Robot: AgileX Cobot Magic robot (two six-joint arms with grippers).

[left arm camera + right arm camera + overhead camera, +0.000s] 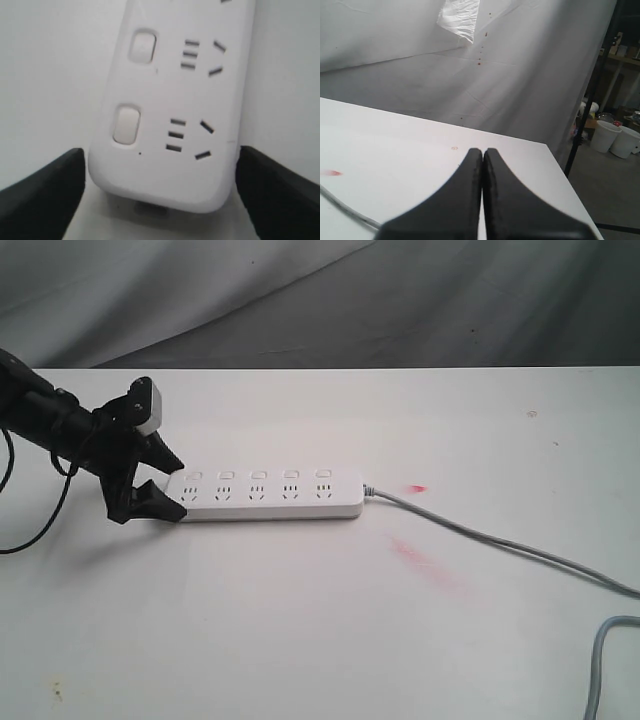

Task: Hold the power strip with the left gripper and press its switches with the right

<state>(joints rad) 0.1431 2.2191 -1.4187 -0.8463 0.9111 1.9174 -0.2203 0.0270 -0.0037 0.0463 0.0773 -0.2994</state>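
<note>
Straddling the left end of the power strip (270, 502), the left gripper (176, 490) has its black wedge-shaped fingers (42, 197) spread, one just beside each long edge; contact unclear. The strip is a flat glossy white plastic bar with rounded corners, lying mid-table, with five small rectangular switches (258, 475) in a row along its far edge. A round grey cord (480, 536) leaves its right end. Off the exterior view, the right gripper (482, 162) has smooth tapered black jaws pressed together over the matte white table (300, 640). Faint red smears (425, 562) lie near the cord. Wrinkled grey cloth (450, 300) hangs behind.
</note>
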